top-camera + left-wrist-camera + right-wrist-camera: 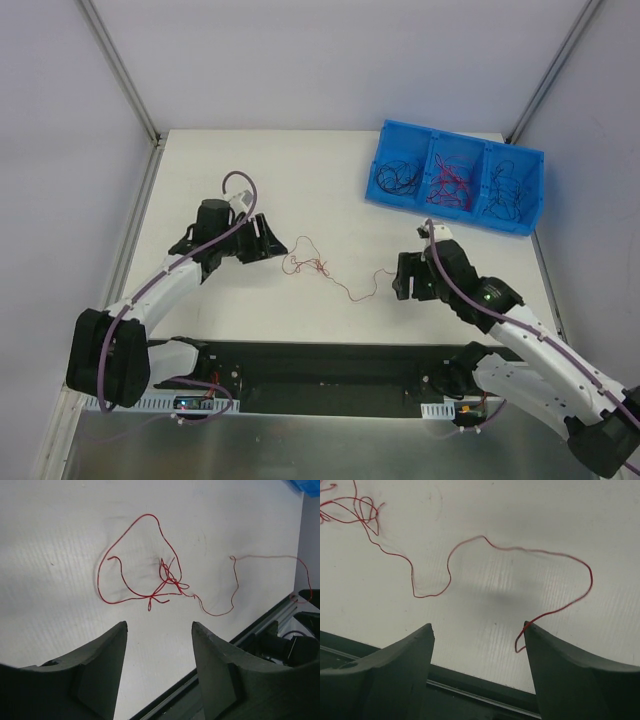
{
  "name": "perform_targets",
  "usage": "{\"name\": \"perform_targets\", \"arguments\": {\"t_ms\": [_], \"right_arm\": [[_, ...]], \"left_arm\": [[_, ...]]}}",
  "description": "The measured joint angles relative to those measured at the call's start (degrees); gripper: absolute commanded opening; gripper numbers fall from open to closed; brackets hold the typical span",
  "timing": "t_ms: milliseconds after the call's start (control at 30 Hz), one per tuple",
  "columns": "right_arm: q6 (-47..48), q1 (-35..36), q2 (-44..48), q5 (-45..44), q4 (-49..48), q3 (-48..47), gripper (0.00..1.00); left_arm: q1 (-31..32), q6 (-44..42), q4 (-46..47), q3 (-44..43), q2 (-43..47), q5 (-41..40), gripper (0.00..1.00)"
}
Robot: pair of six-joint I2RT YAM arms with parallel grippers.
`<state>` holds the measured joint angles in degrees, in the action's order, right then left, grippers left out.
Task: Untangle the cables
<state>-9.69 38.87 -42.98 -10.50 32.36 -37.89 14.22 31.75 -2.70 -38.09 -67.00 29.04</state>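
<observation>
Lying on the white desk point(230, 180) between the 2 arms is a knot of thin red cables point(318, 268). The left gripper point(159, 626) is wide open and holds nothing. The right gripper point(477, 626) is open too, with 1 loose end just beside its finger.

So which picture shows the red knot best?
The left wrist view. The knot sits in the middle there, big enough to see the loops crossing. The top view shows it only as a tiny squiggle. The right wrist view catches it at its top left corner, partly cut off.
</observation>
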Motion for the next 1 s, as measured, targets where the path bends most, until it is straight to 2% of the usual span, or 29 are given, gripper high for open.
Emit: {"name": "perform_targets", "arguments": {"t_ms": [200, 300, 500, 533, 633, 733, 867, 1000], "right_arm": [[1.20, -0.11, -9.11, 2.80, 2.14, -5.79, 0.88], [1.99, -0.11, -15.54, 2.91, 2.73, -11.54, 0.88], [2.32, -0.04, -28.74, -0.57, 7.37, -23.45, 0.89], [2.62, -0.22, -29.94, 1.40, 7.04, -23.65, 0.92], [2.51, -0.09, -31.08, 11.52, 6.08, -22.62, 0.93], [1.46, 3.67, -31.19, 17.94, 3.85, -20.90, 0.93], [0.20, 9.88, -32.28, 17.46, 5.27, -20.02, 0.94], [-1.79, 9.81, -31.52, 7.89, 11.26, -16.28, 0.95]], "left_arm": [[5.16, -1.11, -0.31, -0.11, -3.91, 0.44, 0.51], [6.45, -1.14, -0.57, -0.11, -3.87, 0.24, 0.51], [6.43, -1.25, -1.27, -0.11, 1.31, -2.95, 0.60], [6.43, -1.33, -1.51, -0.11, 2.71, -3.63, 0.61], [6.43, -1.60, -2.19, -0.11, 5.77, -4.72, 0.61], [6.43, -1.84, -2.78, -0.11, 6.38, -5.62, 0.61], [6.43, -2.23, -3.98, -0.11, 6.25, -5.77, 0.62], [6.43, -2.60, -4.00, -0.11, 6.25, -5.77, 0.63]]}}
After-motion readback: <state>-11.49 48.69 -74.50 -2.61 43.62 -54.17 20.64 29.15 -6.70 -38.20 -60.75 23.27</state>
